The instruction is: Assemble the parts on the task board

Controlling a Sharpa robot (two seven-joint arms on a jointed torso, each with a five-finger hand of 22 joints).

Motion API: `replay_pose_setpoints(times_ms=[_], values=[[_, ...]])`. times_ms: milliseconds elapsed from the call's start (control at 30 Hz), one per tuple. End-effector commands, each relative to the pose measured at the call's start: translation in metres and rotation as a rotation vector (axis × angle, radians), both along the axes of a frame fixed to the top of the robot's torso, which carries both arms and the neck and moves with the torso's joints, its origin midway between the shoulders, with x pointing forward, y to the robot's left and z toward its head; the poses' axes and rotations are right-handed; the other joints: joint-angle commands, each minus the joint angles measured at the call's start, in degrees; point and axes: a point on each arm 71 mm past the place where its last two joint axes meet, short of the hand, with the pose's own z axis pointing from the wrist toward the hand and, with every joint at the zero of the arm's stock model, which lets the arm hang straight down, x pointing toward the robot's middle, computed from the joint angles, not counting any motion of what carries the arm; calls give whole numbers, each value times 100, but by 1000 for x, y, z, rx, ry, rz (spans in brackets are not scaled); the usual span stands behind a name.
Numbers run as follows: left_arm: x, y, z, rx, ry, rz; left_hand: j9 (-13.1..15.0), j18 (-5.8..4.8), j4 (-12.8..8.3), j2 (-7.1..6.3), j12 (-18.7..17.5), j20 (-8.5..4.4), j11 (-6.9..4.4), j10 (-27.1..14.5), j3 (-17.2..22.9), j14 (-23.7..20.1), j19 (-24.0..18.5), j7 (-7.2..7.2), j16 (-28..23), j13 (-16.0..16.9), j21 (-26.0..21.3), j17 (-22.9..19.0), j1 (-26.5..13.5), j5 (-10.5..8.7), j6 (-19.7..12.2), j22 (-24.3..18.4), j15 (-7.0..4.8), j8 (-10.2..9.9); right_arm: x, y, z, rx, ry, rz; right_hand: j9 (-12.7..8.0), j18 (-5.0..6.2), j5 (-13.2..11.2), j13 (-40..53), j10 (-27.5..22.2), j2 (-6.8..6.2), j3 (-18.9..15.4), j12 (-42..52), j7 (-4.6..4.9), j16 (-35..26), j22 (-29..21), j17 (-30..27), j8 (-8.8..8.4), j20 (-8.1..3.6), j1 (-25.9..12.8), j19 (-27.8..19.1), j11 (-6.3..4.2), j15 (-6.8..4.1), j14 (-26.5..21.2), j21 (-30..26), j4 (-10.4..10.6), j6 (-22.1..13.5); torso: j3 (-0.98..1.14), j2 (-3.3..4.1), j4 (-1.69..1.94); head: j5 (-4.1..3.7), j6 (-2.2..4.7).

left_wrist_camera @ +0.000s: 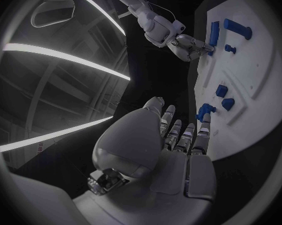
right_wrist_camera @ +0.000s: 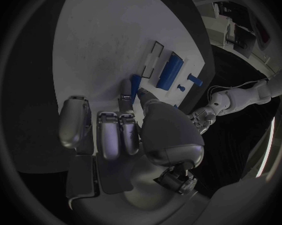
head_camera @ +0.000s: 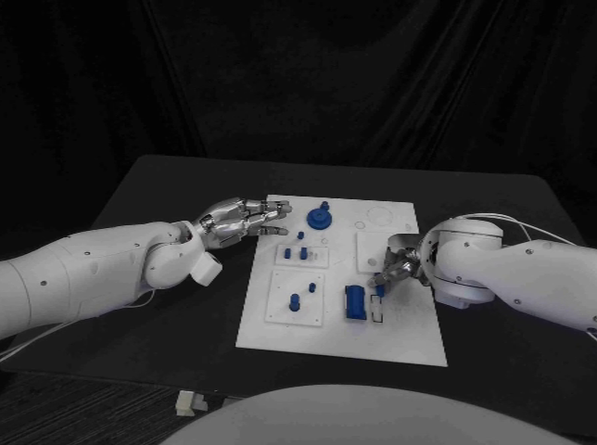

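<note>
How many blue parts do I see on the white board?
At least 8: round part at the far end; three small pegs just nearer; two pegs near-left; long bar near-right; small piece at the right hand. Others may be hidden.

Dim scene, black backdrop; wrist views curve with bright ceiling streaks.

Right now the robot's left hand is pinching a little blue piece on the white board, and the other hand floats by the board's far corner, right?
Wrong hand. The right hand pinches the small blue piece, as the right wrist view shows; the left hand floats by the task board's far corner.
</note>
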Motion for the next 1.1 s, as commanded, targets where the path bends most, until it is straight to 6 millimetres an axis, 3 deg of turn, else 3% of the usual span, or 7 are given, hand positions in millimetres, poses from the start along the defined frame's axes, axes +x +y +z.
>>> replay_pose_setpoints(times_ms=[33, 267, 467, 800, 1100], values=[[-1, -3, 0, -18, 8, -14, 5, -59, 4, -38, 34, -8, 33, -3, 28, 30, 49, 13, 19, 9, 15, 5, 3, 32, 30, -6, 23, 34, 0, 5, 0, -61, -49, 59, -89, 75, 168, 1508, 579, -18, 65, 14, -31, -38, 931, 972, -71, 10, 109, -6, -21, -4, 506, -45, -103, -54, 3, 5, 2, -9, -1], [-1, -2, 0, -14, 13, -15, 6, -58, 6, -41, 43, -8, 40, 7, 39, 38, 53, 20, 27, 10, 17, 7, 1, 33, 43, -3, 26, 39, -3, 15, 1, -86, -99, 108, -157, 77, 302, 1508, 579, -146, 276, 14, -10, -54, 925, 926, -116, 14, 420, -11, -5, 6, 497, -80, -452, -125, 6, 9, 5, -24, -1], [-2, -2, 0, -12, 17, -18, 7, -57, 6, -44, 54, -8, 46, 15, 47, 43, 55, 23, 32, 11, 17, 8, -1, 34, 50, -4, 28, 42, -7, 23, 3, -124, -147, 173, -222, 81, 274, 1508, 579, -254, 414, 14, 22, -68, 917, 891, -132, 32, 617, -19, 23, 28, 490, -119, -709, -179, 5, 2, 2, -33, -1], [-2, -3, -1, -11, 22, -23, 7, -57, 6, -44, 54, -8, 46, 15, 47, 43, 55, 23, 32, 11, 17, 8, -1, 34, 50, -4, 28, 42, -12, 25, 4, -134, -163, 200, -289, 83, 662, 1508, 579, -297, 672, 14, 65, -76, 917, 871, -101, 62, 849, -20, 63, 62, 486, -146, -1068, -169, 6, 2, 1, -24, -1], [-2, -2, 0, -8, 18, -15, 5, -56, 6, -52, 65, -9, 50, 24, 56, 53, 66, 27, 43, 12, 22, 10, -3, 33, 43, 10, 31, 42, -16, 22, 5, -90, -151, 167, -265, 80, 927, 1508, 579, -346, 951, 14, 86, -76, 927, 868, -17, 75, 926, -13, 84, 77, 485, -139, -1390, -63, 6, 3, 1, -62, -1]])
